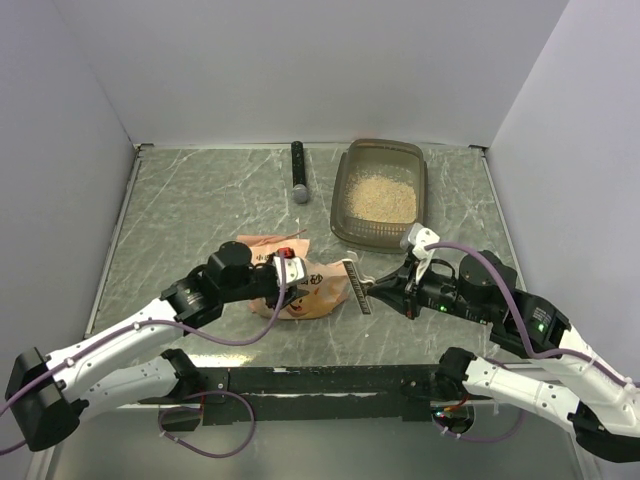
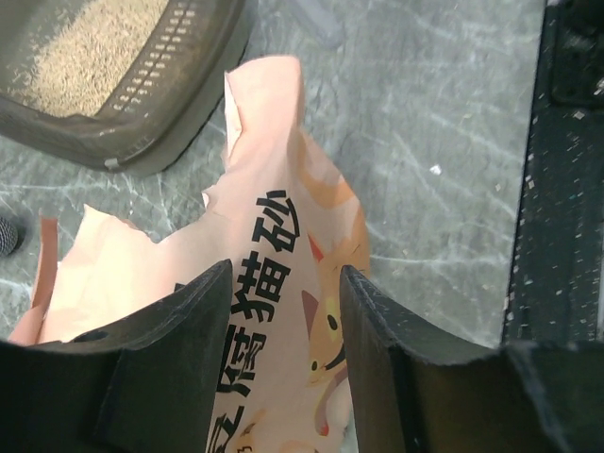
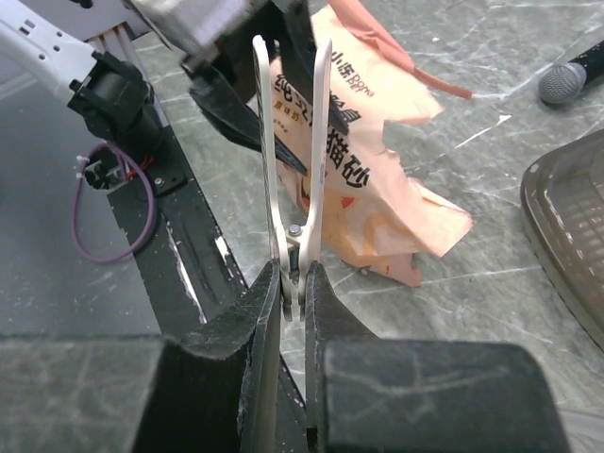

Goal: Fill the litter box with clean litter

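Observation:
The litter box (image 1: 345, 215) stands at the back right, and a heap of clean litter (image 1: 382, 195) lies inside it. An orange-pink pouch (image 1: 305, 290) with a torn top rests on the table in front of it. My left gripper (image 1: 290, 270) is half open around the pouch; in the left wrist view the pouch (image 2: 274, 283) fills the gap between the fingers (image 2: 189, 321). My right gripper (image 3: 297, 283) is shut on the handles of a metal clip (image 3: 294, 231), whose two long arms are spread toward the pouch (image 3: 377, 160). From above, the clip (image 1: 358, 288) sits at the pouch's right edge.
A black microphone with a grey head lies left of the litter box. A torn strip of the pouch (image 1: 285, 240) lies behind it. A black rail (image 1: 320, 380) runs along the near edge. White walls close in the table.

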Robot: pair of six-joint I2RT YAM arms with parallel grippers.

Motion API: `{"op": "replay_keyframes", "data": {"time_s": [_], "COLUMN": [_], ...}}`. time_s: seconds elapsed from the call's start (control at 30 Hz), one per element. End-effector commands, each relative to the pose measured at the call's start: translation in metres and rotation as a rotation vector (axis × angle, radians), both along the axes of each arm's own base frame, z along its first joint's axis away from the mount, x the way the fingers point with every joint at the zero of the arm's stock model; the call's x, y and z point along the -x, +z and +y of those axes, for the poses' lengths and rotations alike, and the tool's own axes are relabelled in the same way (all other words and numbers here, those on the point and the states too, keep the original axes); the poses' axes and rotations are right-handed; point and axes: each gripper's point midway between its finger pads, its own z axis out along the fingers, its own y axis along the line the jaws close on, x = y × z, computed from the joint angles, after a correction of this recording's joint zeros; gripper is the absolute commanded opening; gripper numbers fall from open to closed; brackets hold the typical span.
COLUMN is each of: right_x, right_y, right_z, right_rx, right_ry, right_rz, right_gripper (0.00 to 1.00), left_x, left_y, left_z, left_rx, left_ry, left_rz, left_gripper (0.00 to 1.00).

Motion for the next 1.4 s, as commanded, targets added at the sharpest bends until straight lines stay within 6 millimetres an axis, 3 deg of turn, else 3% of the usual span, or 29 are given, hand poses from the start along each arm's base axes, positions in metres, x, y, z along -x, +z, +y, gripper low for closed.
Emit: {"op": "replay_keyframes", "data": {"time_s": [0.0,0.47,0.77,1.1,1.2,1.23,1.3,1.37], "right_x": [0.001,0.006,0.002,0.004,0.003,0.003,-0.001,-0.005], "right_y": [0.015,0.004,0.004,0.005,0.005,0.004,-0.001,-0.004], "right_z": [0.004,0.008,0.007,0.007,0.007,0.007,0.006,0.007], "right_rx": [-0.062,-0.053,-0.042,-0.038,-0.039,-0.033,-0.010,0.015], "right_ry": [0.023,0.065,0.044,0.053,0.050,0.052,0.031,0.024], "right_rz": [-0.049,-0.043,-0.045,-0.038,-0.043,-0.044,-0.038,-0.036], "right_gripper": [0.00,0.00,0.00,0.00,0.00,0.00,0.00,0.00], "left_x": [-0.014,-0.031,-0.014,-0.012,-0.010,-0.011,-0.011,-0.011], "left_y": [0.004,-0.018,-0.044,-0.057,-0.063,-0.063,-0.069,-0.071], "left_z": [-0.007,-0.003,0.014,0.027,0.025,0.025,0.026,0.027], "left_rx": [-0.010,-0.104,-0.145,-0.169,-0.181,-0.185,-0.207,-0.210], "left_ry": [0.002,0.067,0.083,0.103,0.083,0.083,0.091,0.102], "left_rz": [-0.083,-0.072,0.013,0.028,0.061,0.068,0.089,0.108], "left_gripper": [0.54,0.55,0.54,0.53,0.43,0.25,0.04,0.01]}}
